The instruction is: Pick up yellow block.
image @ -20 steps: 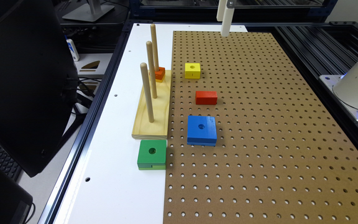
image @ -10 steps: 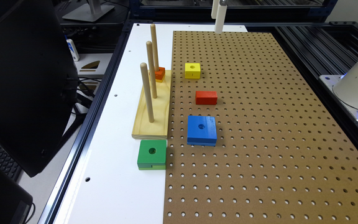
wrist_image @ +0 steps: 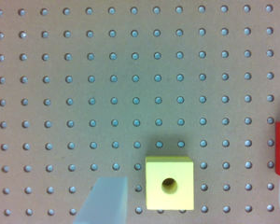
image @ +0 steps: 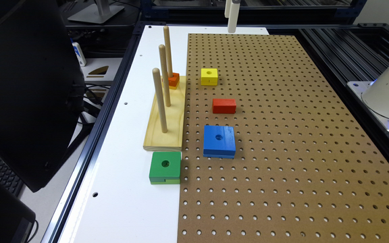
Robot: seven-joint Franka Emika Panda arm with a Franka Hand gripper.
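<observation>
Shifted toward the exterior view's left, hovers high with gripper point(image: 232, 25) open and empty, yellow block point(wrist_image: 170, 183) below between the fingers point(wrist_image: 107, 200), needing a straight, centred descent before closing.

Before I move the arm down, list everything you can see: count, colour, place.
yellow block: 1, bright yellow, on the pegboard, apart from the other blocks.
red block: 1, red, on the pegboard between yellow and blue.
blue block: 1, blue, on the pegboard.
green block: 1, green, white surface, at the peg base's near end.
orange block: 1, orange, on the base's far end.
peg base: 1, pale wood, three upright pegs.
pegboard: 1, brown.
monitor: 1, black, exterior view's left.
fingers: pale, spread either side of the yellow block.
</observation>
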